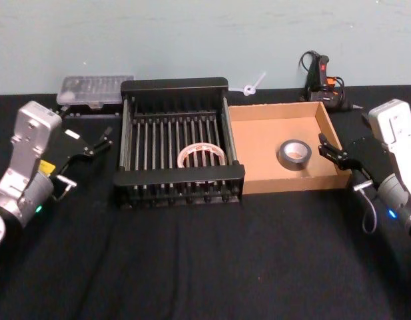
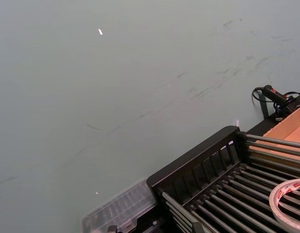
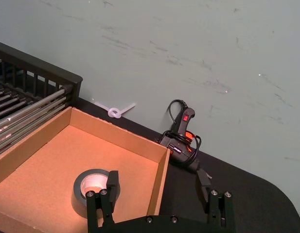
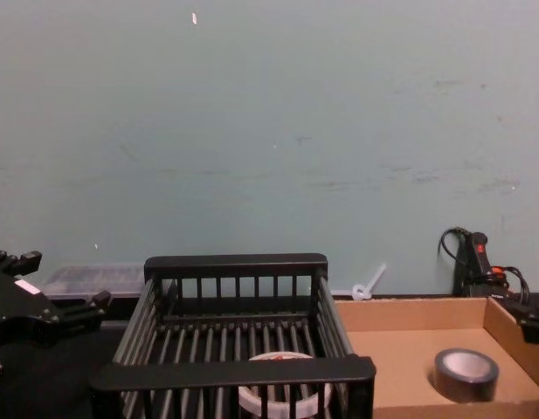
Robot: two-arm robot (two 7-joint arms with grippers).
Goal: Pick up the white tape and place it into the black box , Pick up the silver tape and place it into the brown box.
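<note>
Already lying flat: white tape (image 1: 201, 155) inside black box (image 1: 174, 89), silver tape (image 1: 295, 155) inside brown box (image 1: 272, 183). Handling as light, stiff rings; gripping across rim. Hovering apart, empty: left pincer (image 1: 99, 144), right pincer (image 1: 330, 152).

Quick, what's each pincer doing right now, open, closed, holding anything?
Left pincer: open, empty, left of the black slatted plastic crate.
Right pincer: open, empty, at the right wall of the shallow tan cardboard tray.
</note>
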